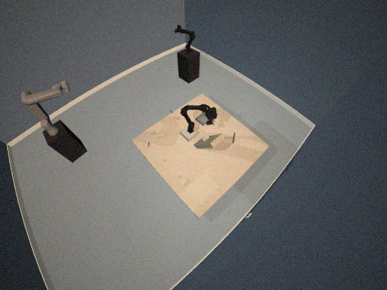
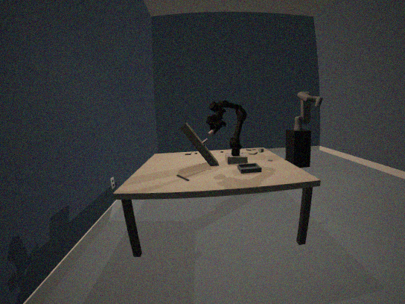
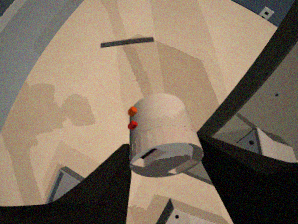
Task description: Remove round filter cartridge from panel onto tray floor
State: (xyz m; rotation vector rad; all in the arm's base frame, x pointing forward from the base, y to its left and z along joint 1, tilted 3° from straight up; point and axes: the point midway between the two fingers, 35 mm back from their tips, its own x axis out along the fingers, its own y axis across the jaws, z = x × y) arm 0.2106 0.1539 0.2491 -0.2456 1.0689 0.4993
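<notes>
OK, the tool (image 3: 162, 163) is clamped on the filter cartridge (image 3: 162, 125), which is out of the service panel (image 2: 197, 143) and held in the air above the bench (image 2: 167, 175). In the wrist view the cartridge juts straight out ahead of the tool, a pale cylinder with two small orange marks on its side; the slotted face can be seen. The step, as I read it, is the carry to the tray (image 2: 249, 168), which sits low on the bench below the tool, on its far side from the panel. Keep the grip firm and swing slowly. Descend until the cartridge rests on the tray floor, release only then, and lift straight off.
</notes>
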